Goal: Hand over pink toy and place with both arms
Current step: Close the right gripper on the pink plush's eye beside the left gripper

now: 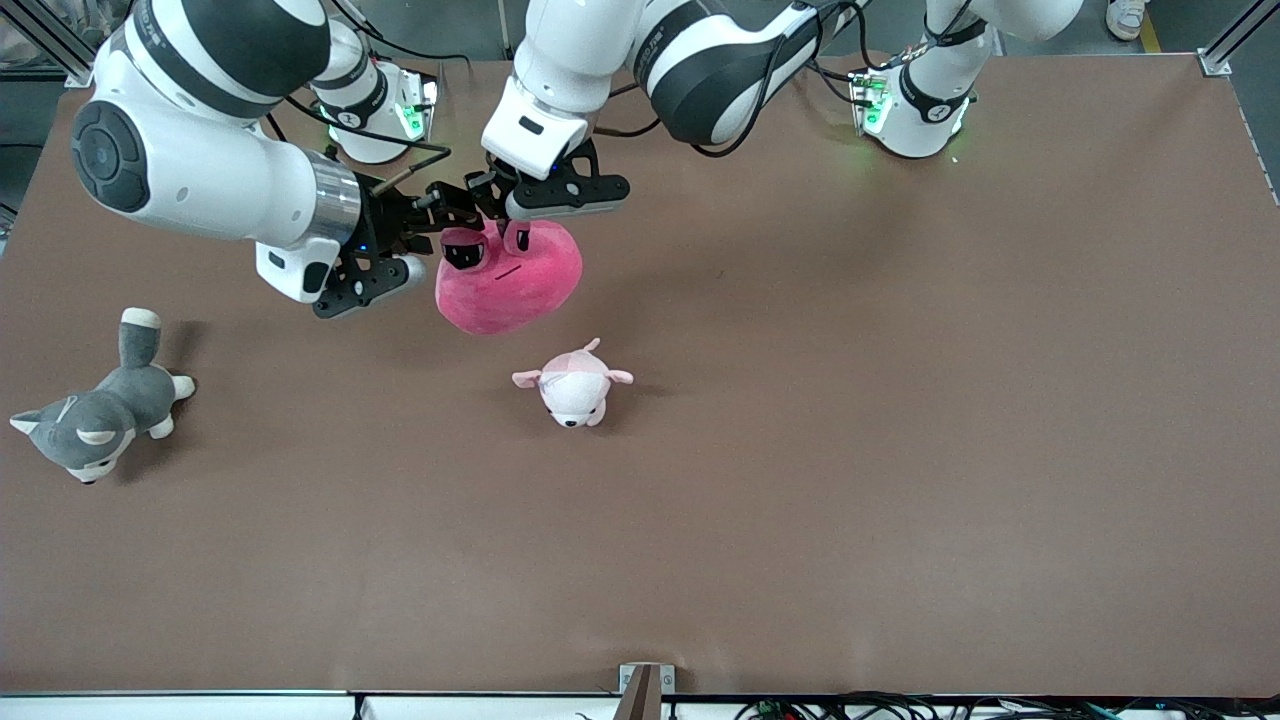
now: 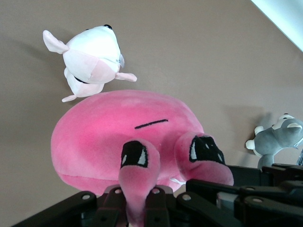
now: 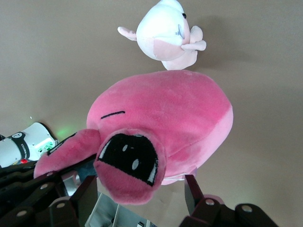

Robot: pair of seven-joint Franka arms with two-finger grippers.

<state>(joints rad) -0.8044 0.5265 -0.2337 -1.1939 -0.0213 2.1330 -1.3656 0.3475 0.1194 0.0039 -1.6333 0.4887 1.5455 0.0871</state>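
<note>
Currently the worktop (image 1: 900, 450) carries two spare plush toys; the pink toy (image 1: 515, 285) hangs in the air above it, over a spot farther from the front camera than the pale pink-and-white plush (image 1: 572, 385). Left tool (image 1: 520, 232) is clamped from above on one eye stalk of the pink toy, so the body dangles below it. Right tool (image 1: 455, 240) comes in sideways from the right arm's end, fingers apart and straddling the other eye stalk, not yet pinching it. Key relation: the toy sits directly ahead of the right tool, already between its fingers, so closing looks like the next call. Grey-and-white plush dog (image 1: 95, 420) lies well apart, toward the right arm's end.
</note>
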